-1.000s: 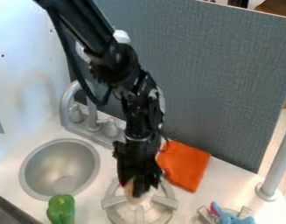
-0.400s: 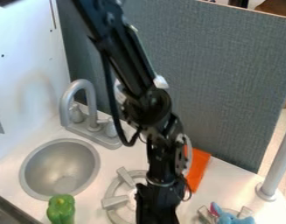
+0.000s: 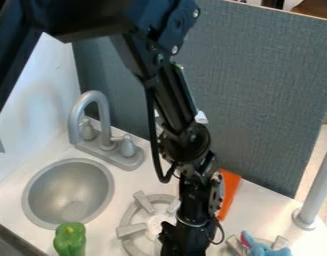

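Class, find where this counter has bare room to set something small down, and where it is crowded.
Bare white counter shows between the sink and the left burner, and between the orange cloth and the gray pole. It is crowded where the black arm overlaps the left burner, and where the blue toy sits at the right burner.

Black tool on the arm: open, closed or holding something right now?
Tool, low in the view, by the burner: cannot tell whether open, closed or holding anything.
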Available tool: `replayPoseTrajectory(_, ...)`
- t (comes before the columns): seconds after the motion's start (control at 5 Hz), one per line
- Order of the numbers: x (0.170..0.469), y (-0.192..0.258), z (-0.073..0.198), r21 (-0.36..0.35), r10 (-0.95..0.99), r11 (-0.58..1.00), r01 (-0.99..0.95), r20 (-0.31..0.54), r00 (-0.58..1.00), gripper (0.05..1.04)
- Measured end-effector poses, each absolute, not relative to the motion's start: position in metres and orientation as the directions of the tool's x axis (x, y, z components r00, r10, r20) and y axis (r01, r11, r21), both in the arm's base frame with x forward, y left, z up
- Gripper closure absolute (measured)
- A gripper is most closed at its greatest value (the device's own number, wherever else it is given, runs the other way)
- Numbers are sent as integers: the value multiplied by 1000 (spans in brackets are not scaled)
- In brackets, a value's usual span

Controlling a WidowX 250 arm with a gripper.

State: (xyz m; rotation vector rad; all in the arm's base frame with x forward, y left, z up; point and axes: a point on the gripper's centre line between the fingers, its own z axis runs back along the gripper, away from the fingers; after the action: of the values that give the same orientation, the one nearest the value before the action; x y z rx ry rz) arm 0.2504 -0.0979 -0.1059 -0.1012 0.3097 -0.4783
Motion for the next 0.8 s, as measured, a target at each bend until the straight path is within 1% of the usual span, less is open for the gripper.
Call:
replayPoseTrajectory(0.2, 247, -98, -105, -170, -452, 891, 420, -263, 852, 497)
replayPoseTrajectory(0.4, 245, -96, -66, -160, -423, 903, 399, -156, 893, 191)
replayPoseTrajectory(0.6, 255, -89, -34, -161, -387, 913, 374, -58, 920, 73)
replayPoseTrajectory(0.8, 262, -76, -20, -158, -352, 926, 343, -31, 936, 77)
